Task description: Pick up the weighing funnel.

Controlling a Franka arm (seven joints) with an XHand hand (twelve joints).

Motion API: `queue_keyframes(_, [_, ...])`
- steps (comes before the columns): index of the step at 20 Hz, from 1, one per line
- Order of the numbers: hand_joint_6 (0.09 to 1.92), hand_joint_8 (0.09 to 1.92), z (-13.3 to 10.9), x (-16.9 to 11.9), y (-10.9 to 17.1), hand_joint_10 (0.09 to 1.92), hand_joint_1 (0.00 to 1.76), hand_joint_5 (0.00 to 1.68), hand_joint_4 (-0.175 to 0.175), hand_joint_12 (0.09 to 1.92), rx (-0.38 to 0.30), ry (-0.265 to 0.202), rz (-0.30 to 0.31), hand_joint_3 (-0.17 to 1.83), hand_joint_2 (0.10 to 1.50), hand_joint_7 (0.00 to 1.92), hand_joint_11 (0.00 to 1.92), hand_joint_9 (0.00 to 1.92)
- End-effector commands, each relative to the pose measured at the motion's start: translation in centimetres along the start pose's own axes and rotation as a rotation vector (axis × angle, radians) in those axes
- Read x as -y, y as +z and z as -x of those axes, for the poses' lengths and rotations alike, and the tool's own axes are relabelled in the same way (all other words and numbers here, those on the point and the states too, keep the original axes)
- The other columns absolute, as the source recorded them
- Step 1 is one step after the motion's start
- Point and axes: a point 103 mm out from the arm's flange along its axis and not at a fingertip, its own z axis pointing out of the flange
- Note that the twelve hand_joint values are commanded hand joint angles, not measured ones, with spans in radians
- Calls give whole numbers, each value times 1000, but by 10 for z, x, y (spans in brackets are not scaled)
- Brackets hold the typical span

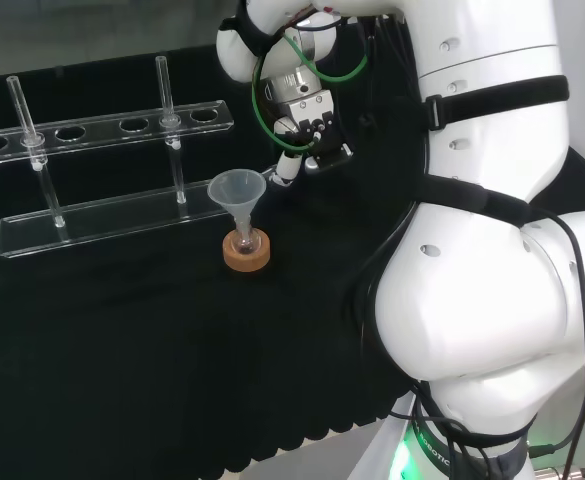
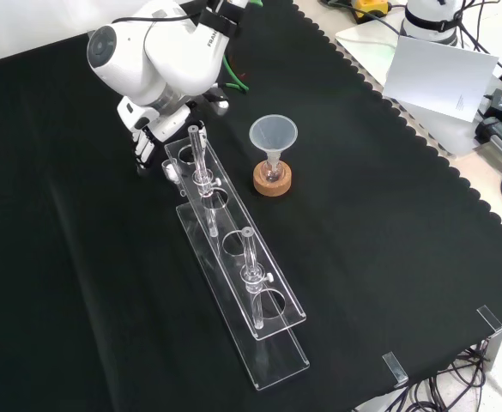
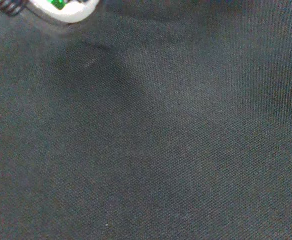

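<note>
In the head view the black and white hand [image 1: 307, 125] hangs low over the cloth, just right of the rack's near end and behind the big funnel [image 1: 237, 190]. In the front view the hand [image 2: 145, 137] sits under the arm's white link, close to the cloth at the far end of the rack. A small pale bit [image 2: 171, 168] lies at the hand's lower edge there; I cannot make out what it is. The wrist view has bare black cloth [image 3: 150, 150] close up and a blurred white part of the hand [image 3: 61, 10].
A clear test tube rack [image 2: 233, 257] with two clear support posts runs along the cloth. The big funnel [image 2: 273, 135] stands in a small flask on a cork ring [image 2: 273, 181] beside it. White paper [image 2: 439, 73] and cables lie beyond the cloth's scalloped edge.
</note>
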Motion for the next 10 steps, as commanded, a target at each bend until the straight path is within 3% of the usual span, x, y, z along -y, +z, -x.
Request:
queue_keyframes(1, [196, 728, 0, -3, 1, 576, 864, 570, -32, 1273, 7, 5, 2, 411, 687, 380, 502, 670])
queue_keyframes(8, [259, 728, -1, -7, 3, 574, 873, 585, -30, 1269, 11, 5, -1, 448, 681, 392, 507, 679])
queue_keyframes(10, [356, 727, -1, -8, 3, 570, 876, 563, -28, 1270, 12, 3, -2, 473, 672, 397, 508, 683])
